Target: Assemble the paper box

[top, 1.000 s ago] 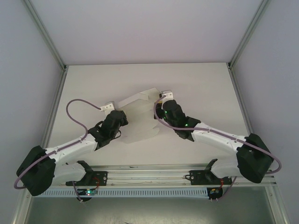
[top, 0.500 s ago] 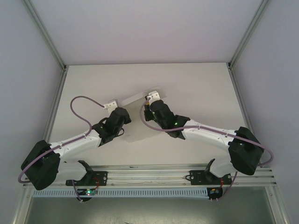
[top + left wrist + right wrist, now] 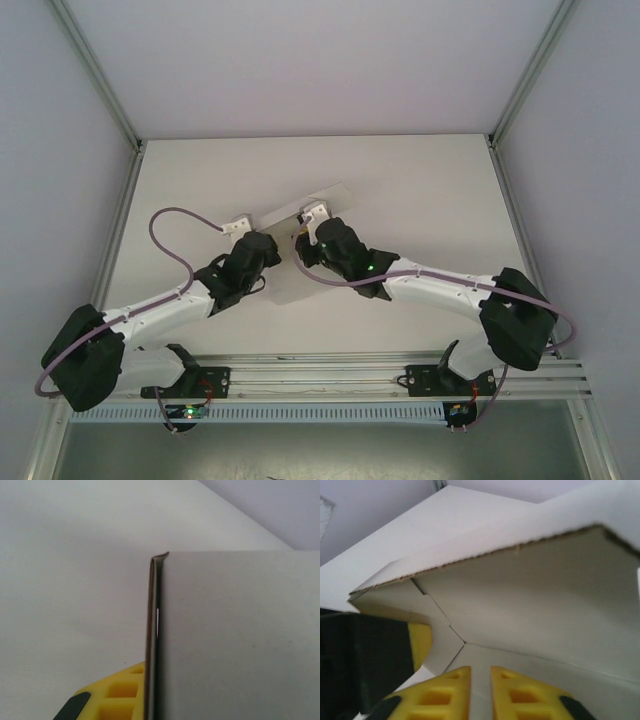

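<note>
The paper box (image 3: 285, 210) is a white card sheet folded up between my two grippers at mid-table, its top edge running up to the right. My left gripper (image 3: 248, 232) is shut on its left end. In the left wrist view the card's edge (image 3: 156, 630) rises straight out of the jaws beside one yellow finger (image 3: 117, 692); the other finger is hidden behind the card. My right gripper (image 3: 310, 217) is at the fold's right part. Its jaws (image 3: 480, 672) stand narrowly open over a card panel (image 3: 530, 595), with nothing between them.
The white table (image 3: 430, 190) lies inside aluminium frame rails (image 3: 120, 215) with grey walls on three sides. Both arm bases sit on the rail (image 3: 320, 380) at the near edge. The left gripper's black body (image 3: 360, 665) shows close beside the right gripper.
The right gripper has moved left toward the left gripper. The card is still a spread sheet with a fold along its back edge. The right jaws have parted; the left grip holds.
</note>
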Controlling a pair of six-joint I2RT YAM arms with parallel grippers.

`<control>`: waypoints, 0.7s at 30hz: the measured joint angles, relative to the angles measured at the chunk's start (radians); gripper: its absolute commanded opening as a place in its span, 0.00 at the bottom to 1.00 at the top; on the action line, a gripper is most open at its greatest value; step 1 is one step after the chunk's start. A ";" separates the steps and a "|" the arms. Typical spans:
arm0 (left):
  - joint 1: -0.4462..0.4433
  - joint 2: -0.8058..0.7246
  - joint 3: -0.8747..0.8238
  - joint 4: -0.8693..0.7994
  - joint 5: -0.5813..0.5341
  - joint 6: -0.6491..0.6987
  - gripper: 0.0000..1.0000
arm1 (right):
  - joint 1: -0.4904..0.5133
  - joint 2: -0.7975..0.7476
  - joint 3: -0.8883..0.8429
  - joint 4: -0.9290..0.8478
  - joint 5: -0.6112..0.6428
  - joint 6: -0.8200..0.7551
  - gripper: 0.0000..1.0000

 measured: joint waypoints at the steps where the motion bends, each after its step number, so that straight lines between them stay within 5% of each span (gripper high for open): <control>1: 0.000 -0.006 0.000 0.000 -0.001 0.001 0.00 | 0.000 -0.026 -0.013 -0.003 -0.004 -0.009 0.31; 7: 0.000 -0.063 -0.006 -0.031 -0.023 0.030 0.00 | -0.012 -0.299 -0.095 -0.054 -0.040 -0.073 0.62; 10: 0.000 -0.093 -0.008 -0.070 -0.030 0.056 0.00 | -0.044 -0.454 -0.133 -0.075 -0.064 -0.098 0.83; 11: 0.000 -0.105 -0.010 -0.081 -0.028 0.067 0.00 | -0.062 -0.502 -0.144 -0.083 -0.069 -0.105 0.97; 16: 0.000 -0.151 -0.013 -0.119 0.004 0.137 0.00 | -0.214 -0.650 -0.178 -0.117 -0.106 -0.115 0.98; 21: 0.001 -0.164 -0.013 -0.151 0.051 0.192 0.00 | -0.474 -0.636 -0.175 -0.165 -0.208 -0.088 0.98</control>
